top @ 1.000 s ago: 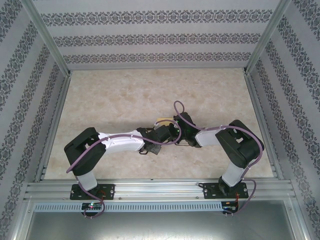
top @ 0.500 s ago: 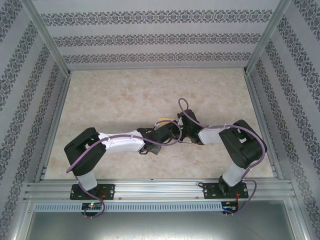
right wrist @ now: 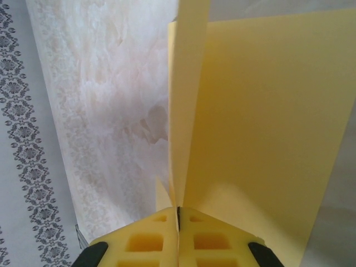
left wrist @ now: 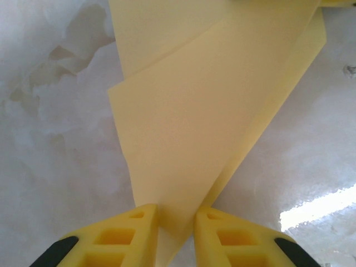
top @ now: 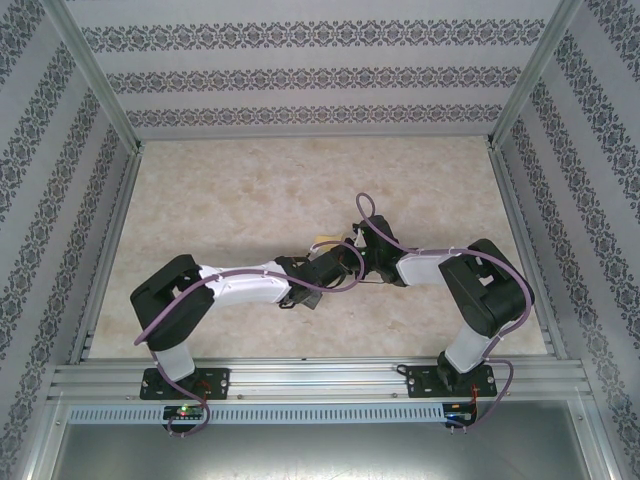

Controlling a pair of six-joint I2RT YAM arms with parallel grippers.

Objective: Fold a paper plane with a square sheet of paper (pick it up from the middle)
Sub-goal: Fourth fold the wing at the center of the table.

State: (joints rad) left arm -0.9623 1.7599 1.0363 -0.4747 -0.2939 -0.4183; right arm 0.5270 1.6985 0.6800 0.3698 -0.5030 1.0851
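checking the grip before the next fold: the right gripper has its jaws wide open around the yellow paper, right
Not wide open: the right wrist view shows the right gripper has its jaws shut on the yellow paper.

The square sheet of paper point(left wrist: 189, 128) is thin yellow paper, matt and smooth, with crisp creases. The fingers of my left hand point(left wrist: 177, 214) and my right hand point(right wrist: 178, 214) look like matt yellow moulded plastic. The table point(left wrist: 50, 167) is pale, marbled and smooth, with a faint sheen.
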